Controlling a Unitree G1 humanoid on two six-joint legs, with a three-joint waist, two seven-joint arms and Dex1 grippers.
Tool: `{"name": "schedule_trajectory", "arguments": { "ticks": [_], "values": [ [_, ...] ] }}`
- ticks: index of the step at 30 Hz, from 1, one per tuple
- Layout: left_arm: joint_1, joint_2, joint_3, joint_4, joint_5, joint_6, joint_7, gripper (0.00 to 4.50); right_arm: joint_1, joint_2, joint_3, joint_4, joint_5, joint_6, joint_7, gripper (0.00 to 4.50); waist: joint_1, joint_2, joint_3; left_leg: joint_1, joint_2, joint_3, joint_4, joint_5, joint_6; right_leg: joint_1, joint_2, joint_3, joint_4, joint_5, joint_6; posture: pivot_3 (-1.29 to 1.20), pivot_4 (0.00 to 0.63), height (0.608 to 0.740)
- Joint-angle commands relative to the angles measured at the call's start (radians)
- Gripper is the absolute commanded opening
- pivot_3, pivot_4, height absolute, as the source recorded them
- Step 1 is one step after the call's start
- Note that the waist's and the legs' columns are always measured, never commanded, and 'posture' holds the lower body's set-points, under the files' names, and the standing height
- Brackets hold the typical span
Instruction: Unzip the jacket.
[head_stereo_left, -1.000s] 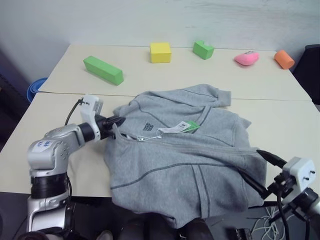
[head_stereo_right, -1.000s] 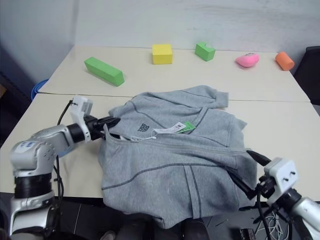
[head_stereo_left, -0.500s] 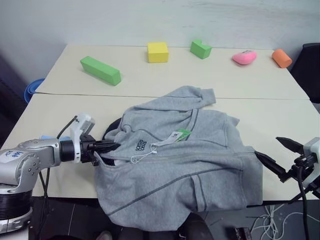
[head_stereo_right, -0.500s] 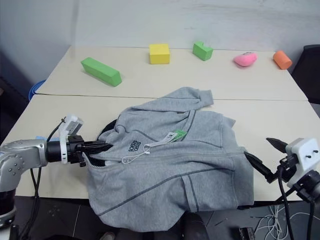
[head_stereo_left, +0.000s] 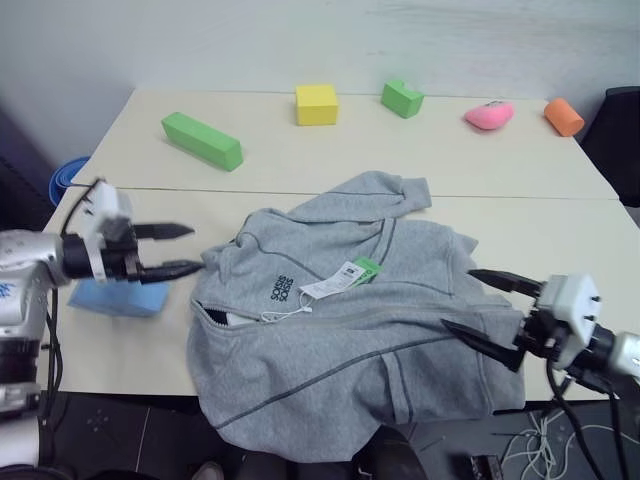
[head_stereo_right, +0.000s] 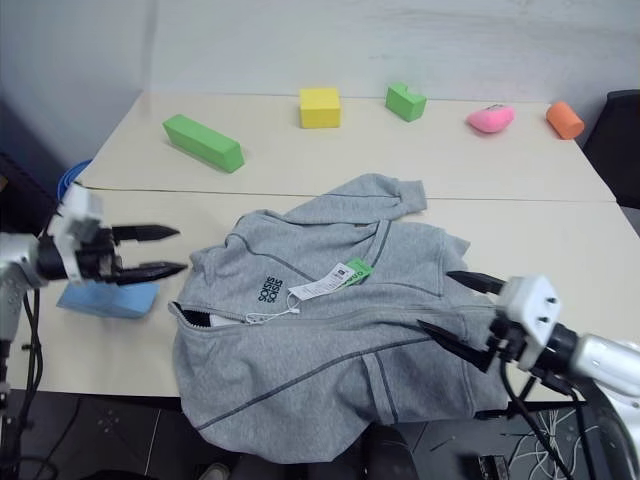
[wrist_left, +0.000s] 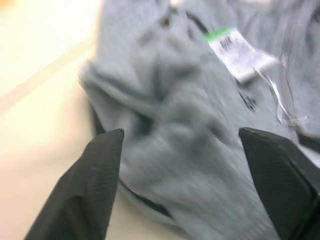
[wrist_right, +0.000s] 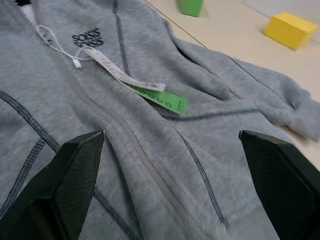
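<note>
The left gripper (head_stereo_left: 178, 250) has just let go, jaws apart, off the heather-grey zip-front hooded jacket (head_stereo_left: 360, 340) near the table's (head_stereo_left: 560, 180) left edge; right gripper (head_stereo_left: 480, 305) spread, empty; zip barely parted.

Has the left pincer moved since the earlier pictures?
Yes. The left pincer has let go of the jacket and pulled back, away from its collar edge, now open.
</note>
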Motion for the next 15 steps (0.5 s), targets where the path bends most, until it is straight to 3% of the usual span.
{"name": "schedule_trajectory", "arguments": {
  "ticks": [1,3,7,15],
  "values": [
    [-0.074,-0.008,-0.010,-0.089,-0.122,0.162,-0.062,3.72,-0.144,-0.017,0.188,-0.005,-0.116,0.012,-0.016,4.50,-0.002,0.000,0.000,0.000,0.000,0.000,0.000,0.000,0.000,-0.001,0.000,0.000,0.001,0.000,0.000,0.00,0.150,0.740],
    [-0.075,-0.020,-0.045,-0.158,-0.143,0.215,-0.076,3.72,-0.205,-0.010,0.263,0.024,-0.173,0.008,-0.018,4.50,-0.003,0.000,0.000,-0.002,0.000,0.000,0.000,0.000,0.000,-0.002,0.000,0.000,0.001,0.000,0.000,0.00,0.150,0.740],
    [-0.015,-0.114,-0.170,-0.359,-0.108,0.230,-0.008,4.42,-0.363,0.056,0.447,0.167,-0.336,-0.064,-0.040,4.50,-0.002,0.000,0.000,-0.006,-0.001,0.000,0.002,0.000,0.001,-0.006,0.000,0.000,0.003,0.000,0.000,0.00,0.150,0.740],
    [0.153,-0.161,-0.240,-0.381,0.029,0.122,0.090,4.42,-0.512,0.191,0.582,0.322,-0.469,-0.125,-0.085,4.50,-0.011,0.000,0.000,-0.011,0.001,0.001,0.003,0.002,-0.001,-0.012,0.002,0.001,0.005,0.000,0.000,0.00,0.150,0.740]
  ]
}}
